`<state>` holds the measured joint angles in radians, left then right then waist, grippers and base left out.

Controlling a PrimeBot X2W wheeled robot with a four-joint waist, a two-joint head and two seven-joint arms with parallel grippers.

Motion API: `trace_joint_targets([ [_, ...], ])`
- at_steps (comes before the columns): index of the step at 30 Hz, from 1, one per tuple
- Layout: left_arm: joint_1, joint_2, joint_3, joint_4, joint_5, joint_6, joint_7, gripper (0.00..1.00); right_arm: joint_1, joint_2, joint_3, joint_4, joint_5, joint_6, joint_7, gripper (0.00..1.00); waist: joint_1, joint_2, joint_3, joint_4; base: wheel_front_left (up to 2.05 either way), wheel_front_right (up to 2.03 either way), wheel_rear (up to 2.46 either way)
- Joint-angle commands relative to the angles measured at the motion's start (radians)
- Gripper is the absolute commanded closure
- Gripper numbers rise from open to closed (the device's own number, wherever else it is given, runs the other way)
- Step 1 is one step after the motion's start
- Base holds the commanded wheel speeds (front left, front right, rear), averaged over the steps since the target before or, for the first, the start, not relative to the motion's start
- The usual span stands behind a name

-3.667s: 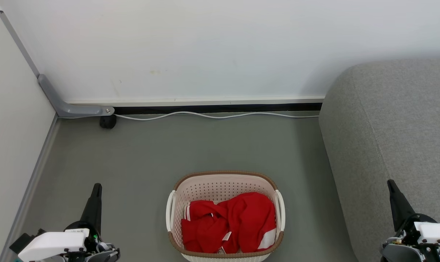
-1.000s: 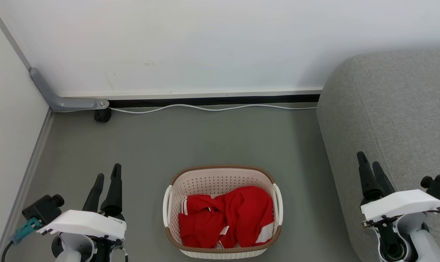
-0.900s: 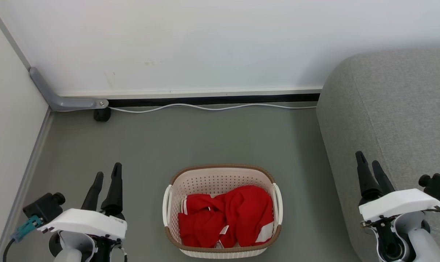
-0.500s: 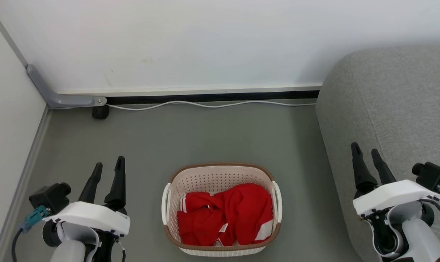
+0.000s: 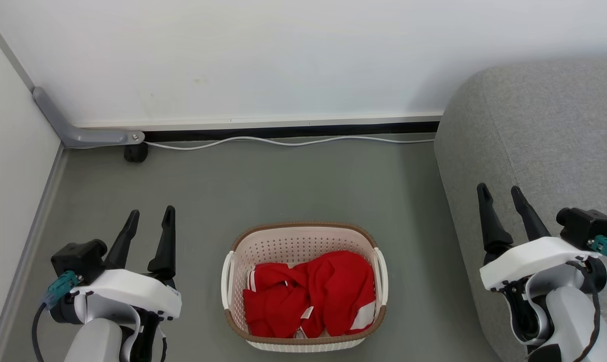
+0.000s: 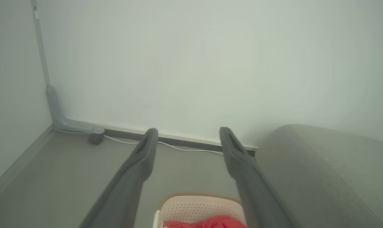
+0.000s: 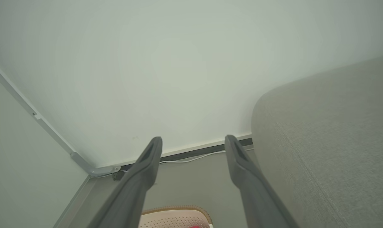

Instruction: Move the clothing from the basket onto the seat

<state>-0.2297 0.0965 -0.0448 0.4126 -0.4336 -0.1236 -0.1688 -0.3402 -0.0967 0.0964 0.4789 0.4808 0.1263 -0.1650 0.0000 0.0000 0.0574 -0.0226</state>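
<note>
1. The basket [image 5: 303,227] stands on the grey floor [image 5: 283,186], low in the middle of the head view. It is cream-white with lots of small holes, a brown rim and a white handle on each side.
2. The clothing [image 5: 311,296] is inside the basket. It is bright red cloth with white stripes, all bunched up. It lies in the near part and sits lower than the rim. The far wall of the basket shows bare behind it.
3. The seat [image 5: 534,125] is a big grey sofa to the right of the basket. A strip of floor lies between them, so they do not touch.
4. The left jaws are spread wide and empty. Their dark fingers [image 5: 166,241] hang over the floor to the left of the basket, apart from it.
5. The right jaws are spread wide and empty too. Their fingers [image 5: 488,218] show in front of the seat's rounded side.
6. A white cable [image 5: 283,142] runs along the bottom of the wall, well behind the basket.
</note>
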Motion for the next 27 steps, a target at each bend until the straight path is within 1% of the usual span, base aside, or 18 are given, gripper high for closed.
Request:
trace_joint_targets([
  [1, -0.059, 0.024, 0.027, -0.019, 0.032, -0.005, -0.014, 0.0, -0.048, -0.011, 0.02, -0.017, -0.03, 0.004, -0.018, 0.0, 0.0, 0.0, 0.001, 0.0, 0.0, 0.0, 0.0],
  [10, -0.09, 0.021, 0.048, 0.017, 0.161, 0.001, -0.04, 0.0, -0.076, -0.015, 0.021, 0.005, -0.175, 0.004, -0.044, 0.0, 0.0, 0.0, 0.006, -0.005, 0.0, 0.0, 0.0],
  [21, -0.118, 0.017, 0.073, 0.075, 0.298, 0.009, -0.073, 0.0, -0.103, -0.012, 0.012, 0.024, -0.322, 0.004, -0.076, 0.0, 0.0, 0.0, 0.003, -0.006, 0.0, 0.0, 0.0],
  [27, -0.129, 0.012, 0.093, 0.096, 0.369, 0.021, -0.09, 0.0, -0.113, -0.006, -0.001, 0.023, -0.4, 0.004, -0.094, 0.0, 0.0, 0.0, 0.001, -0.009, 0.0, 0.0, 0.0],
])
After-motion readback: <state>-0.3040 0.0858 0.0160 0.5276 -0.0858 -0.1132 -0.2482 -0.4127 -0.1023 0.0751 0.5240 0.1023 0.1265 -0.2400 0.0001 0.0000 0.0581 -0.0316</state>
